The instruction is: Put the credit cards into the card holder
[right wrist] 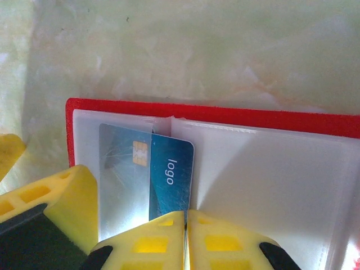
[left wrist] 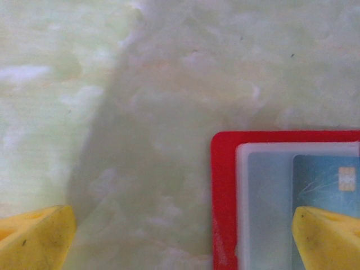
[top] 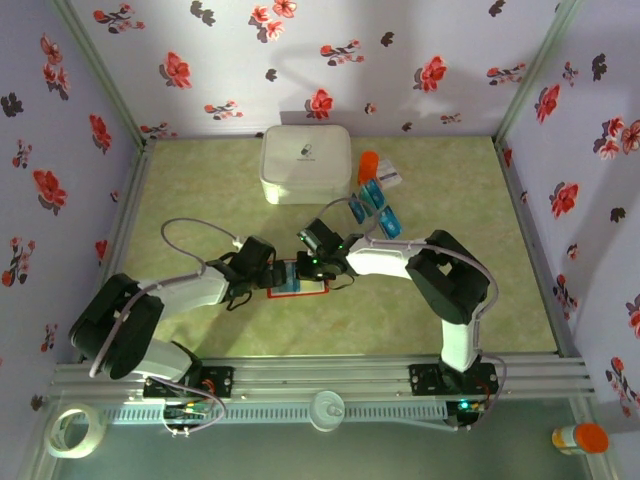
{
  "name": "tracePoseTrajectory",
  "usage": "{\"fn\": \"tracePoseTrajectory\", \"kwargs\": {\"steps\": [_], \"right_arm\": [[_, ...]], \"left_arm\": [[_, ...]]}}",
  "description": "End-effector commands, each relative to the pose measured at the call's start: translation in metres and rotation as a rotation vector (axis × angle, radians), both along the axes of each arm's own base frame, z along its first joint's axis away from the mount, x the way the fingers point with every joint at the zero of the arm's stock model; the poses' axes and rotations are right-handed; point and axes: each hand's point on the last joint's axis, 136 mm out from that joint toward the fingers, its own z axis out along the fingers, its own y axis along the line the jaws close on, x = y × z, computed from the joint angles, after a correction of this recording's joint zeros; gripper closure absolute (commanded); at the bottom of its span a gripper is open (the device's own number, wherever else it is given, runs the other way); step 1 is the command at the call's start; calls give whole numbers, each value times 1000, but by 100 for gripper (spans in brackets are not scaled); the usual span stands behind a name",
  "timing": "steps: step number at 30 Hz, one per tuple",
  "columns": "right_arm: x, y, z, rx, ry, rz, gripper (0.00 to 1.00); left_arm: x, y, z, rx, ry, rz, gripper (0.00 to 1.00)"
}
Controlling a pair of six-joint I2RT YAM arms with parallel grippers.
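The red card holder [top: 297, 291] lies open mid-table, its pale clear pockets facing up [right wrist: 225, 115]. My right gripper [right wrist: 186, 216] is shut on one teal-blue credit card [right wrist: 169, 174] marked "logo". The card's chip end sits under the left clear pocket. My left gripper [left wrist: 183, 225] is open and straddles the holder's left edge [left wrist: 224, 197]. One of its yellow fingers [left wrist: 326, 242] rests over the left pocket and the card [left wrist: 323, 174]. In the top view the two grippers meet at the holder, left [top: 262, 270] and right [top: 318, 262]. More credit cards [top: 375, 205] lie behind, to the right.
A big white rounded box [top: 306, 162] stands at the back, with an orange item [top: 368, 165] and a white packet [top: 390, 176] beside it. A tape roll [top: 75, 430] and an orange-lidded bottle [top: 580, 438] lie outside the front rail.
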Motion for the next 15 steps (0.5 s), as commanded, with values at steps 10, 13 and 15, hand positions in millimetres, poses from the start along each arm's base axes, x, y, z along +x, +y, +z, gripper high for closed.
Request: {"fn": "tracePoseTrajectory", "kwargs": {"steps": [10, 13, 15], "right_arm": [[2, -1, 30, -2, -53, 48, 90], [5, 3, 30, -6, -49, 60, 90], [7, 6, 27, -9, -44, 67, 90]], "left_arm": [[-30, 41, -16, 98, 96, 107, 0], [-33, 45, -21, 103, 103, 117, 0], [-33, 46, -23, 105, 106, 121, 0]]}}
